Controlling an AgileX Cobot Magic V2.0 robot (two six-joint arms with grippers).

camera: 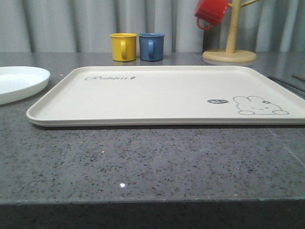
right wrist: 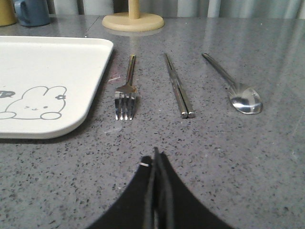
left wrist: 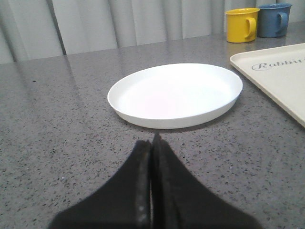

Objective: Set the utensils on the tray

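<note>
Grey speckled stone formed the surface (camera: 152, 162), backed by pale curtains, with the cream tray (camera: 167, 95) lying flat and bare at its centre. A white plate (left wrist: 175, 94) sat just beside the tray on the robot's left; a yellow mug (camera: 123, 46) and a blue mug (camera: 151, 46) stood behind it, and a red mug (camera: 211, 12) hung from a wooden stand (camera: 230, 47). Off the tray's right edge, three utensils lay side by side on the stone — the fork (right wrist: 126, 93) nearest the rim, the chopsticks (right wrist: 178, 87) in the middle, the spoon (right wrist: 236, 87) farthest out. Both grippers were closed and empty: the left gripper (left wrist: 152, 143) hung low over bare stone before the plate, the right gripper (right wrist: 155, 155) short of the fork and chopsticks. No utensil was yet on the tray, so the task appeared to be at its outset. The next move probably called for the right gripper to part its fingers, advance over one handle — the fork being closest to the tray — and pinch the thin metal flush against the stone.
</note>
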